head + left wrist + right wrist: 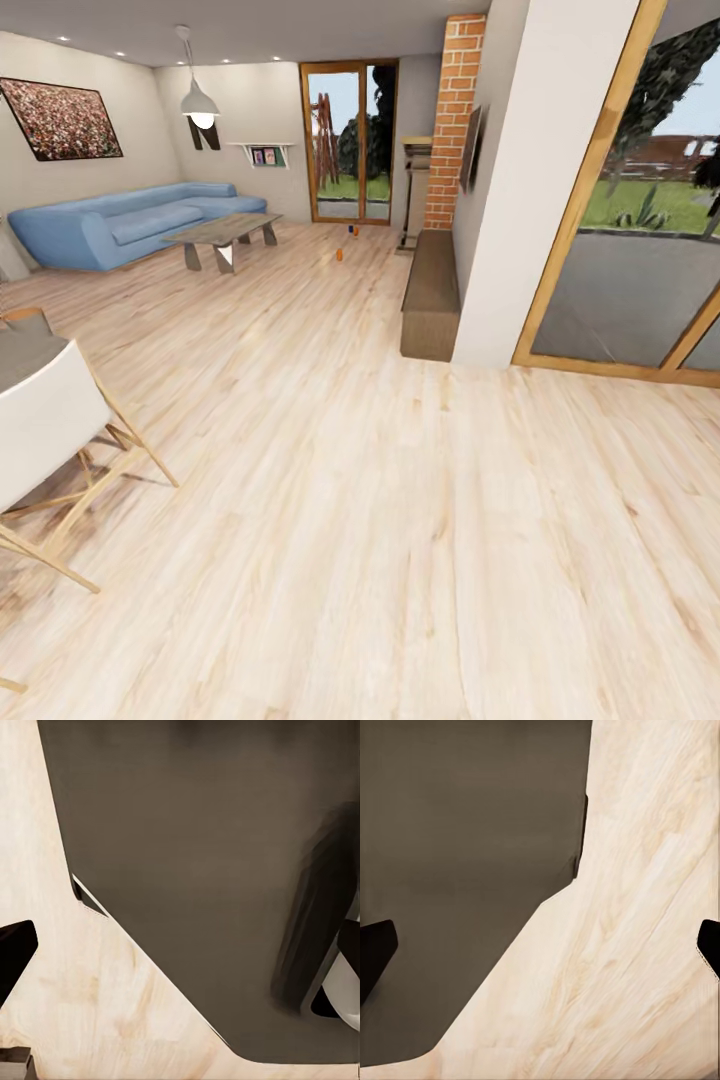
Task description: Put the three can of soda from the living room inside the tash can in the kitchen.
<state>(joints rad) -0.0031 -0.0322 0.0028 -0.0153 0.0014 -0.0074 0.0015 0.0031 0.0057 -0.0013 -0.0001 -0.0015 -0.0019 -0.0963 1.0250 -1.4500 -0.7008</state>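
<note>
Far across the living room's wood floor (400, 520), two orange soda cans (339, 254) stand near a blue sofa (120, 225); both grippers' jaws sit apart, holding nothing.

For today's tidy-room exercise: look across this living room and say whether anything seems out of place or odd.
Yes. Small drink cans stand on the bare wood floor far across the room, past the coffee table toward the glass door: an orange can and, further back, what looks like an orange and a dark one. Cans belong on a table or in a bin, not the floor.
</note>
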